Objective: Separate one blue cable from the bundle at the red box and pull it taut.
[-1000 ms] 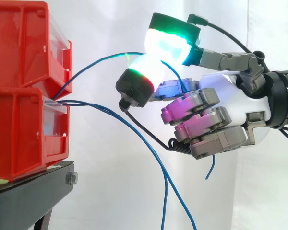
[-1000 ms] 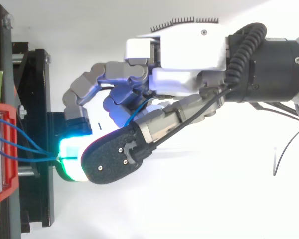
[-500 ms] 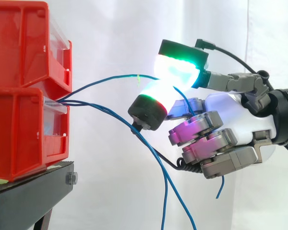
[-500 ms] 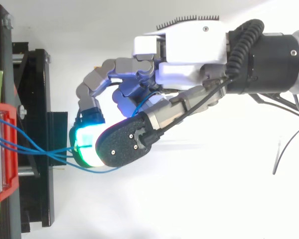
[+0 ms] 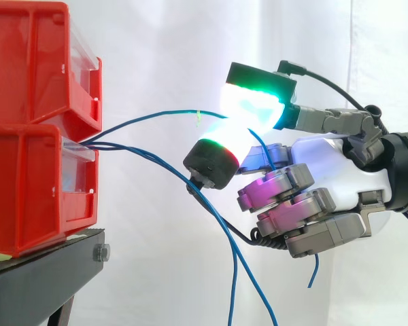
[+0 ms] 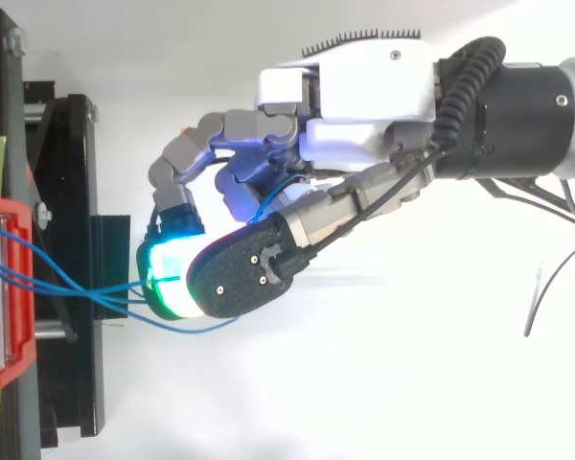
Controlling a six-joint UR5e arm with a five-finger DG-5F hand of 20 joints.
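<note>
The bins are seen in plain red, the stand in black, the curtain in white. The cable and bundle are blue — the hand white and grey, its pads lit green-white.

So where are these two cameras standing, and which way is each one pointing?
Side view: beside the work at about its height, looking level across at the red bins on the left; the hand enters from the right.
Top view: above the work, looking down; the bins sit at the left edge, and the hand and arm reach in from the right.
Shared: the bins, the hand, and the blue cable pinched between its glowing fingers.
</note>
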